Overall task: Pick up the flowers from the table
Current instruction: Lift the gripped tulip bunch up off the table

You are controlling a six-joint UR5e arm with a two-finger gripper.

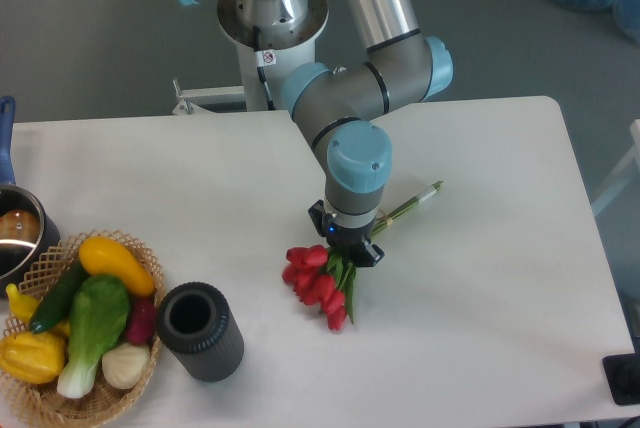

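Observation:
The flowers (318, 286), a bunch of red tulips with green leaves, lie on the white table (480, 298) near its middle. Their green stems run up and right to a tip (428, 191). My gripper (350, 253) is straight over the bunch, just behind the red heads, where leaves meet stems. The wrist hides the fingers, so I cannot tell whether they are open or shut on the stems. The flowers look to rest on the table.
A dark grey cylindrical cup (198, 331) stands left of the flowers. A wicker basket (40, 403) of vegetables sits at the front left corner. A pot (18, 233) is at the left edge. The arm's base (272, 18) stands behind the table.

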